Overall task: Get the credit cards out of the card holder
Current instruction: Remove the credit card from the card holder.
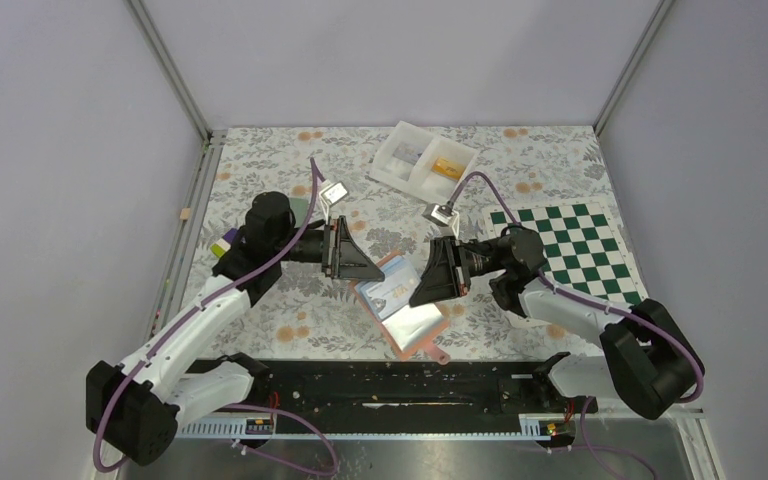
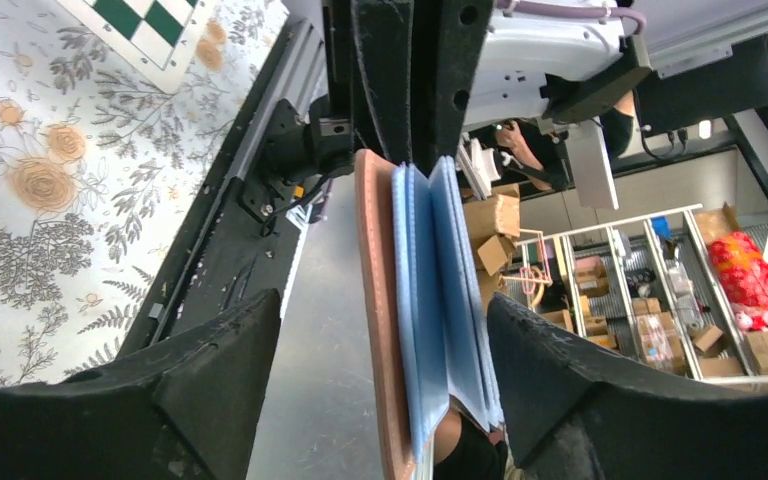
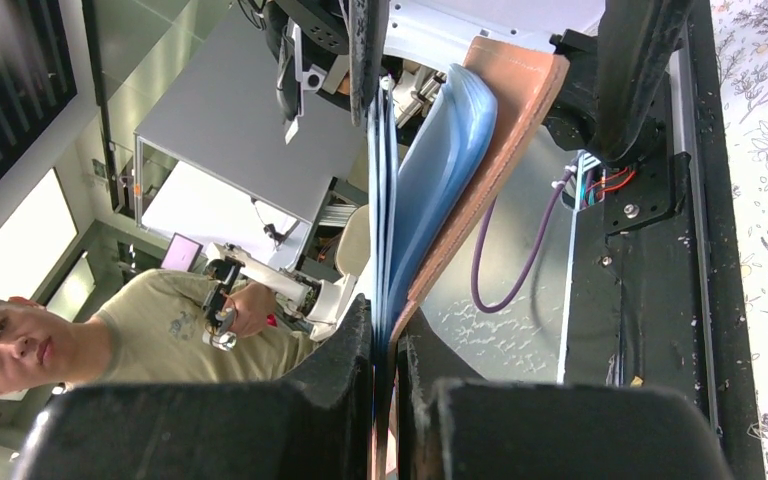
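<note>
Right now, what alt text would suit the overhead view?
Over a flowered table, the right gripper is shut on an open tan card holder with blue pockets; the left gripper stands open beside it. A white tray and chessboard mat lie behind.

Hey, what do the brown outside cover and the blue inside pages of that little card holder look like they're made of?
On the card holder, the tan-brown outer cover looks like leather or faux leather: matte, thick-edged, bending in a smooth curve. The light-blue inner panels look like thin flexible plastic sheet, slightly glossy and bowing apart, though this is hard to confirm.
</note>
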{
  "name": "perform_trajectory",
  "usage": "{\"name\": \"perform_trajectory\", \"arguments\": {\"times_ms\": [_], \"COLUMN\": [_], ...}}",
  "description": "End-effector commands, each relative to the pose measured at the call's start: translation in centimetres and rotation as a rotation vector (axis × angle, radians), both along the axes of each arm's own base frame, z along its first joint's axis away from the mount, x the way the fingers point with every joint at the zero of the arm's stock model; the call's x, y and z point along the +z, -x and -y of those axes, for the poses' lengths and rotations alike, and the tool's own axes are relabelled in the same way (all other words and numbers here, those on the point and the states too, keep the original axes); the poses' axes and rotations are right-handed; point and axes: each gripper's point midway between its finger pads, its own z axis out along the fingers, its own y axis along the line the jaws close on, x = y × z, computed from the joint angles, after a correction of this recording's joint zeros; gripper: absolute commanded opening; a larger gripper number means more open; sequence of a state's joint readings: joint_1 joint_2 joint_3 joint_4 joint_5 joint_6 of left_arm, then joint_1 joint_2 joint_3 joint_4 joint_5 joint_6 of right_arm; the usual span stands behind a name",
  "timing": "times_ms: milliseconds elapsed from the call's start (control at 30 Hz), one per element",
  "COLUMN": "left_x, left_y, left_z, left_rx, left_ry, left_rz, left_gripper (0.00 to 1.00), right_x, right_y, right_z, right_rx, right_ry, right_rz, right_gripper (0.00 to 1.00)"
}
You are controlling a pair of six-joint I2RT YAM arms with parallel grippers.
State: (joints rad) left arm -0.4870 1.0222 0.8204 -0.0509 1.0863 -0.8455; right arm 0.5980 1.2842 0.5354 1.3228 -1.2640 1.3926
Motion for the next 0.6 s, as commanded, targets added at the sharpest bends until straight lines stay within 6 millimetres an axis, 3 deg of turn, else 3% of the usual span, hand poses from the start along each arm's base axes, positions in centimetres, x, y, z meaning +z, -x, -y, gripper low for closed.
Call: {"name": "perform_trajectory", "arguments": {"times_ms": [0, 200, 300, 433, 567], "left_x": [2.6, 1.9, 1.8, 1.6, 2.4], "left_y": [0.8, 0.4, 0.4, -0.3, -0.8], "left_z": [0.0, 0.2, 0.3, 0.2, 0.0], "left_rx": [-0.059, -0.06, -0.061, -0.002, 0.072], "left_ry": [0.101, 0.095, 0.092, 0.064, 0.074], "left_rz": [0.053, 0.018, 0.014, 0.03, 0.074], "left_gripper": [0.71, 0.31, 0.01, 0.0, 0.0], "right_x": [1.7, 1.5, 1.4, 1.5, 0.2], "right_y": [-0.1, -0.5, -0.8, -1.6, -4.1], "right_z": [0.0, -0.3, -0.5, -0.8, -1.2], "right_rx": [0.014, 0.025, 0.022, -0.024, -0.182], "right_ry": [-0.048, -0.028, -0.016, -0.015, 0.091], "right_rz": [0.079, 0.052, 0.037, 0.033, 0.023], "right_gripper": [0.0, 0.0, 0.03, 0.1, 0.25]}}
